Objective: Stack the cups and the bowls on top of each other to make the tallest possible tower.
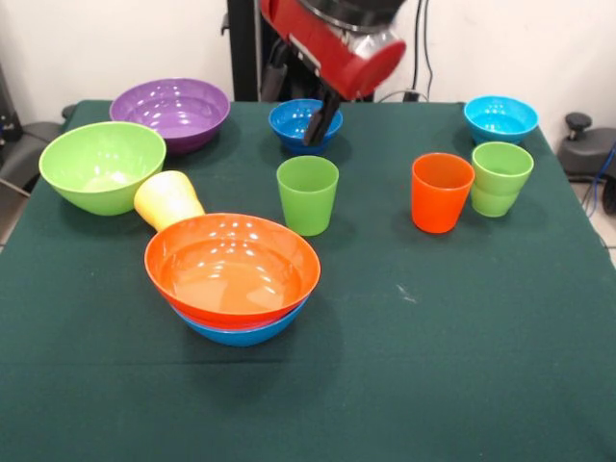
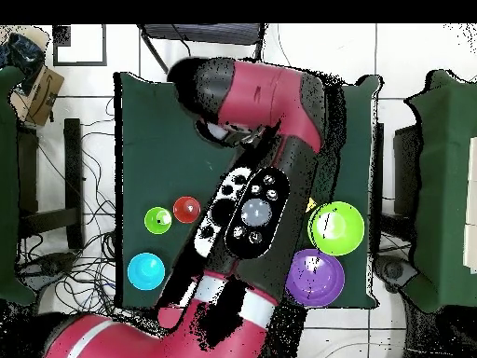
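On the green-clothed counter (image 1: 462,366), from the left of the front view: the lime green bowl (image 1: 101,166) and purple bowl (image 1: 170,112), a yellow cup (image 1: 168,199) lying tipped, then the tower (image 1: 233,277), an orange bowl nested in a blue one. Beyond stand a green cup (image 1: 308,194) and the dark blue bowl (image 1: 304,123), where the gripper (image 1: 321,120) dips; its fingers are released. Rightward stand the orange cup (image 1: 442,192), light green cup (image 1: 500,177) and turquoise bowl (image 1: 500,117).
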`<state>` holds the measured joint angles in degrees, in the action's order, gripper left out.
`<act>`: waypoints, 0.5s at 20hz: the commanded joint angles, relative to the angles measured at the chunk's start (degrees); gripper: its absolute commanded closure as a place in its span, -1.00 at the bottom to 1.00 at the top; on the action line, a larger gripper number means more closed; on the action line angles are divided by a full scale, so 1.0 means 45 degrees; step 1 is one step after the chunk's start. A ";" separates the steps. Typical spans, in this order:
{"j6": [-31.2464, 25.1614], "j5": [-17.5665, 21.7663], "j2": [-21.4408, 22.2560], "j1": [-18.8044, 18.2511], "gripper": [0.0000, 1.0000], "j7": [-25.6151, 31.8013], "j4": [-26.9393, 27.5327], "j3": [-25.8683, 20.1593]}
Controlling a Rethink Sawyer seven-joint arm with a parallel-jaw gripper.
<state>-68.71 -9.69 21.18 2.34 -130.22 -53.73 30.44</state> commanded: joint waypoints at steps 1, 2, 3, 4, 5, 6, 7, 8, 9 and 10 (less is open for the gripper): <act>0.1984 0.1804 0.1602 0.0191 -1.00 0.5373 -0.3767 -0.2353; 0.2189 0.1970 0.1707 0.0162 -1.00 0.5435 -0.4015 -0.2443; 0.2364 0.2129 0.1785 0.0101 -1.00 0.5505 -0.4238 -0.2563; 0.2572 0.2277 0.1808 0.0011 -1.00 0.5596 -0.4362 -0.2683; 0.2779 0.2436 0.1842 -0.0064 -1.00 0.5690 -0.4486 -0.2787; 0.2869 0.2584 0.1821 -0.0174 -1.00 0.5831 -0.4528 -0.2897; 0.2943 0.2724 0.1797 -0.0291 -1.00 0.5966 -0.4548 -0.3014; 0.3018 0.2863 0.1772 -0.0408 -1.00 0.6100 -0.4569 -0.3130; 0.3184 0.2987 0.1768 -0.0531 -1.00 0.6192 -0.4640 -0.3247; 0.3366 0.3092 0.1770 -0.0655 -1.00 0.6234 -0.4725 -0.3347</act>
<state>-57.99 -1.73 29.22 1.27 -119.40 -66.38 25.42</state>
